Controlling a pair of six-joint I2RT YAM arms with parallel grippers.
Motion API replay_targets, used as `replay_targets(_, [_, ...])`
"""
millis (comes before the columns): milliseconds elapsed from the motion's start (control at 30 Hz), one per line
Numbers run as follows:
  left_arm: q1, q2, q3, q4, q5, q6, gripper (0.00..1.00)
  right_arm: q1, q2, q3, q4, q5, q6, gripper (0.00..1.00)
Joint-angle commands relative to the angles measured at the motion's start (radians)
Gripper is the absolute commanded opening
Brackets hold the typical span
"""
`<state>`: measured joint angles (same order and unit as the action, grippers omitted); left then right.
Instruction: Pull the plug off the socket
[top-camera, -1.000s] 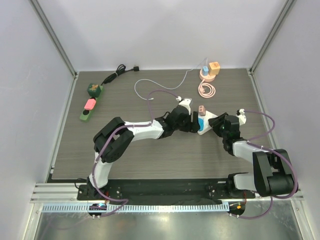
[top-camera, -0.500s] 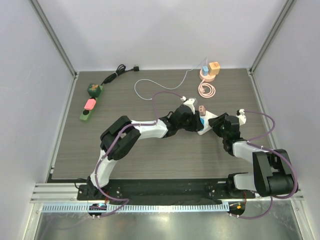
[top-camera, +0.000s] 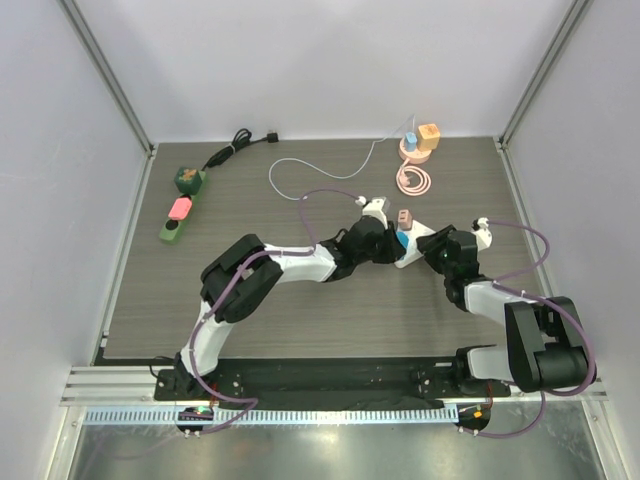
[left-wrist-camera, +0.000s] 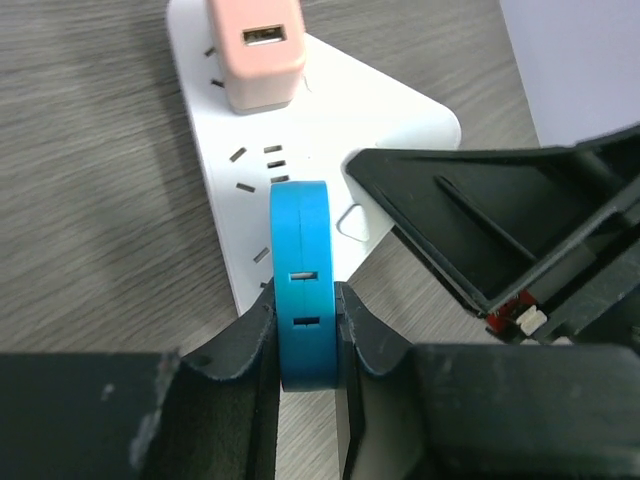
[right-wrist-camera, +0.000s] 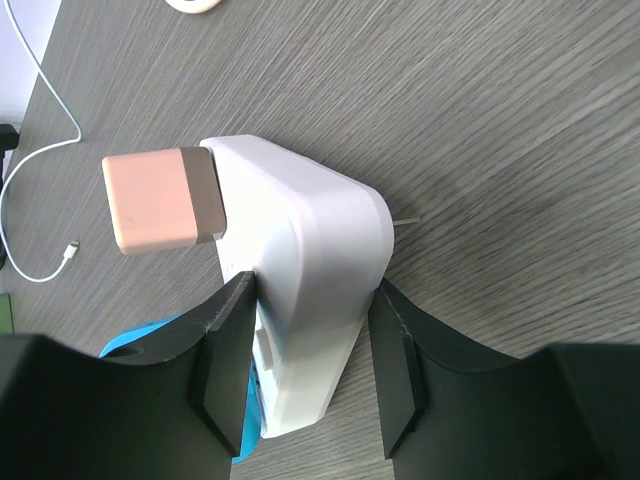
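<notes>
A wooden table (top-camera: 300, 300) is seen from above, with two robot arms reaching in from the near edge to meet near its middle. A white power strip (right-wrist-camera: 320, 220) is held tilted there. A blue plug (left-wrist-camera: 300, 230) is seated in the strip's socket face, sticking out from it. A pink adapter (left-wrist-camera: 258, 50) is plugged in further along the same strip.

The left gripper (left-wrist-camera: 303, 305) is closed narrowly on the blue plug. Its two black fingers (left-wrist-camera: 245, 340) are pressed against the plug's flat sides, one on each side. The plug's base is seen sitting against the strip, so it is not yet pulled out.

The right gripper (right-wrist-camera: 312, 290) is clamped across the thickness of the white power strip near one end. Its fingers (right-wrist-camera: 225, 350) are touching the strip's socket face and back, holding it at a tilt. The two grippers are just beside each other.

A thin white cable (top-camera: 300, 170) is looped across the far part of the table. At the far right, a coiled pink cable (top-camera: 414, 180) lies by some small blocks. A green power strip (top-camera: 178, 205) lies near the left edge, and a black cable (top-camera: 235, 145) is bundled beyond it.
</notes>
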<state>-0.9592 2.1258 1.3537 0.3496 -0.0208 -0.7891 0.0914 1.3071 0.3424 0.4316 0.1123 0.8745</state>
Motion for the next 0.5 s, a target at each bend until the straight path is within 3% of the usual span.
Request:
replay_targets(0, [-0.033, -0.110, 0.039, -0.008, -0.138, -0.050, 0.00, 0.021, 0.032, -0.019, -0.191, 0.119, -0.072, 0.01])
replay_targets(100, [-0.053, -0.113, 0.157, -0.240, -0.243, -0.142, 0.00, 0.039, 0.020, -0.022, -0.195, 0.164, -0.063, 0.01])
replay_targets(200, [-0.085, -0.112, 0.188, -0.313, -0.344, -0.167, 0.00, 0.064, 0.004, -0.026, -0.200, 0.199, -0.057, 0.01])
replay_targets(400, [-0.090, -0.138, 0.188, -0.371, -0.447, -0.216, 0.00, 0.065, 0.006, -0.023, -0.209, 0.196, -0.049, 0.01])
replay_targets(467, [-0.092, -0.176, 0.164, -0.289, -0.447, -0.172, 0.00, 0.065, 0.004, -0.023, -0.209, 0.196, -0.046, 0.01])
